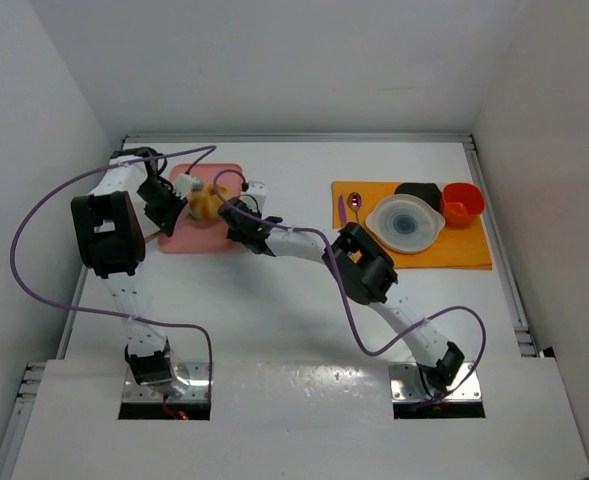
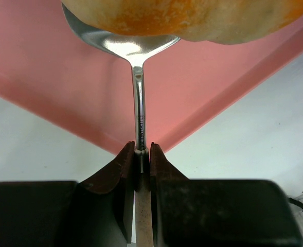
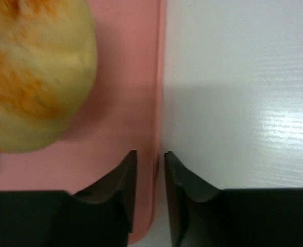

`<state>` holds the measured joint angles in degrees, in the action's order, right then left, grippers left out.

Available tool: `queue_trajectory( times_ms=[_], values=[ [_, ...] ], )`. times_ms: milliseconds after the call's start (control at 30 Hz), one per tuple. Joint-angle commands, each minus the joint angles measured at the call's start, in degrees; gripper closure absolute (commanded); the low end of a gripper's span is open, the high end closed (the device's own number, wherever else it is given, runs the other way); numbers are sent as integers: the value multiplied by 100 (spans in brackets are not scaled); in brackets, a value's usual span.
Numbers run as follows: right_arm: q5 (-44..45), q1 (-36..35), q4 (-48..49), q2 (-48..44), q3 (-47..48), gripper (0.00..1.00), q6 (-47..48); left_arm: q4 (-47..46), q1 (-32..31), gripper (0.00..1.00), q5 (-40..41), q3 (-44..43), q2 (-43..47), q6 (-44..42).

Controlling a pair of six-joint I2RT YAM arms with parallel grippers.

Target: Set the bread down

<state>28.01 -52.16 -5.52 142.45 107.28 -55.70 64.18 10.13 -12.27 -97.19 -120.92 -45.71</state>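
Observation:
The bread point(image 1: 204, 203), a round golden bun, lies on a pink board point(image 1: 189, 238) at the back left. My left gripper point(image 1: 179, 208) is shut on the handle of a metal spoon point(image 2: 138, 103). The spoon's bowl sits under the edge of the bread point(image 2: 192, 15) in the left wrist view, above the pink board point(image 2: 64, 62). My right gripper point(image 1: 229, 212) is at the board's right edge. In the right wrist view its jaws point(image 3: 150, 157) are slightly open around the pink board's rim point(image 3: 125, 77), with the bread point(image 3: 33, 77) just beyond to the left.
An orange mat point(image 1: 414, 255) lies at the back right with a white plate point(image 1: 406, 222), a red cup point(image 1: 463, 202), a black container point(image 1: 419, 192) and a purple spoon point(image 1: 341, 208) on it.

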Motion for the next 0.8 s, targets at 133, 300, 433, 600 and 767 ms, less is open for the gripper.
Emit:
queue_trajectory(
  times_ms=[133, 300, 433, 600, 767],
  values=[
    [47, 31, 332, -569, -488, 66, 147, 68, 94, 100, -574, -327, 218, 27],
    [3, 101, 858, -1105, -1007, 58, 813, 444, 94, 100, -688, -773, 218, 133],
    [-32, 214, 1562, -2217, -1823, 50, 1395, 814, 42, 100, -856, -1398, 218, 256],
    [-164, 461, 1695, -3729, -3368, 43, 1860, 982, -694, 100, -566, -1698, 280, 545],
    [-15, 1049, 808, -5521, -4803, 43, 1756, 1035, -1381, 100, -627, -1996, 280, 765]
  ],
)
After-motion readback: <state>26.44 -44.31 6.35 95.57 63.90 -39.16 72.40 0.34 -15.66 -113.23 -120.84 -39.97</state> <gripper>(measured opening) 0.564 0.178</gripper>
